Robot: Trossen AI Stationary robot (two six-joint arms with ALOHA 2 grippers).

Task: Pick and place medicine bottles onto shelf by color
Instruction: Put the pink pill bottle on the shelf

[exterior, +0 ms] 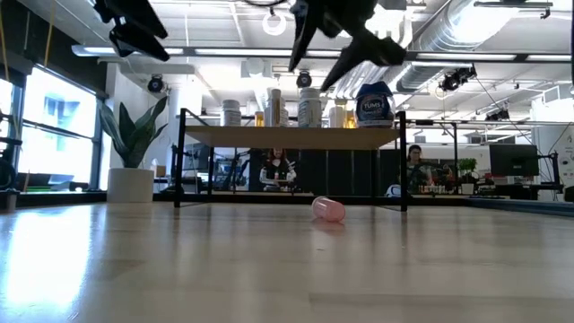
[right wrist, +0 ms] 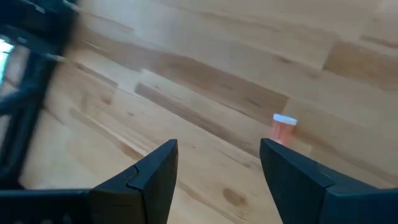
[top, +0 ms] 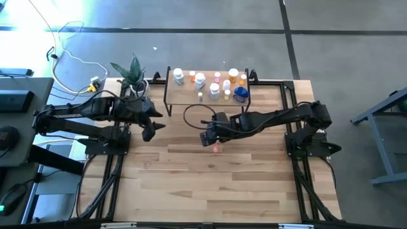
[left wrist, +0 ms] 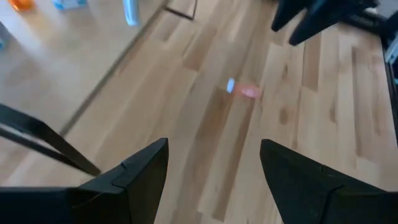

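While my right gripper (top: 208,138) hangs open at frame centre above the small pink bottle (top: 215,149), my left gripper (top: 149,132) waits open centre-left.

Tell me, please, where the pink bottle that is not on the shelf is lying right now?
In the high view, the pink bottle lies on its side on the tabletop, in front of the shelf and just below the right gripper, whose fingers are open.

Bare tabletop (top: 210,184) around pink bottle (top: 215,149)
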